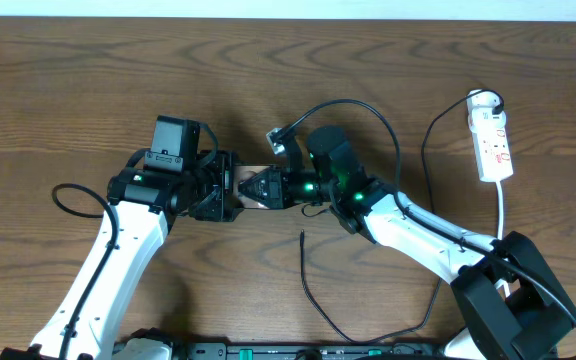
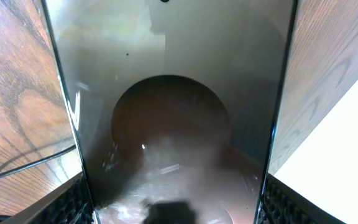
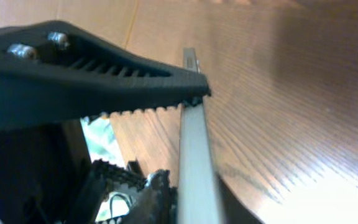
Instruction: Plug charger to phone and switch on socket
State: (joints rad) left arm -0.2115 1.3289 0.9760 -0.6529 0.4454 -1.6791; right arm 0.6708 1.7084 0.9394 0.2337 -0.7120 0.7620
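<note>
One phone (image 2: 166,93), one charger (image 1: 302,258), one socket (image 1: 493,145).

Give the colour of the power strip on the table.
The power strip is white with small red marks; the overhead view shows it best.

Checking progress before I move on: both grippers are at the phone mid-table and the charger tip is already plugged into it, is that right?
No, the charger isn't plugged in: the overhead view shows its tip lying loose on the table, apart from the phone. The left gripper and right gripper are at the phone mid-table.
</note>
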